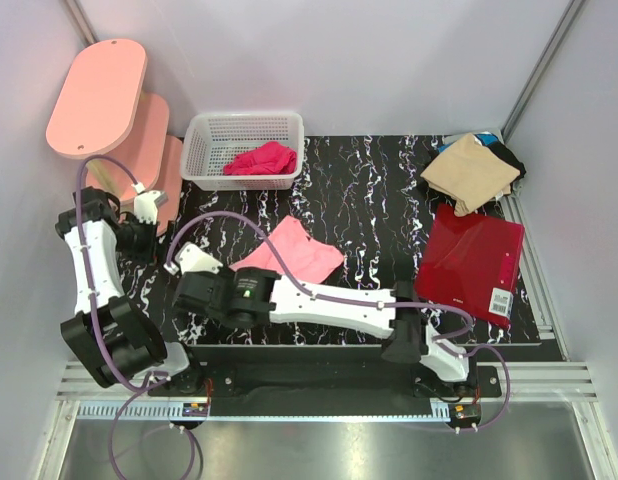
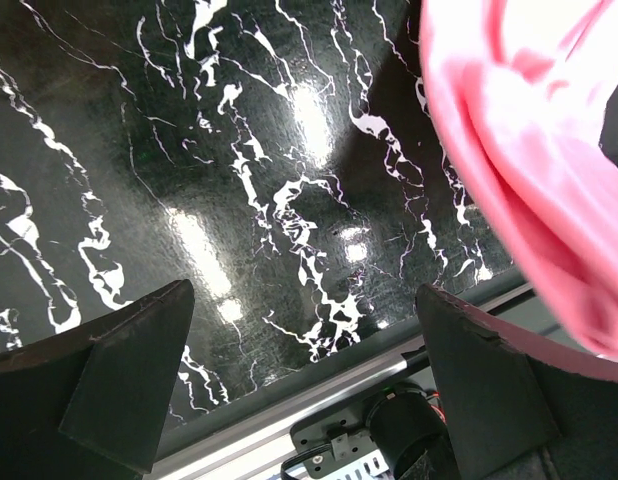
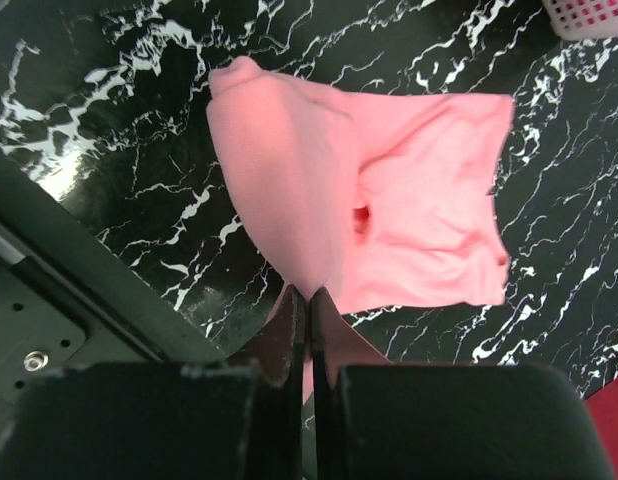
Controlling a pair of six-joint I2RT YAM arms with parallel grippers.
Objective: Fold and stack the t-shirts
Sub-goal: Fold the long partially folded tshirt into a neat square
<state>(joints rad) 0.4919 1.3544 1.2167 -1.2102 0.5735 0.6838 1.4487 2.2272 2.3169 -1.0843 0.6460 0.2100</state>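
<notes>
At centre-left of the top view, your right gripper [image 3: 309, 305] pinches the near edge of the salmon-pink t-shirt [image 1: 294, 250], likely to pull it flat for folding; left gripper [image 2: 304, 300] hangs released at frame left.

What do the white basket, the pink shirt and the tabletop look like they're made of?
The white basket: probably moulded plastic, rigid open lattice walls. The pink shirt: soft matte cloth, it creases and drapes. The tabletop: glossy black with white marble-like veins and lamp glare; stone or laminate, cannot tell.
</notes>
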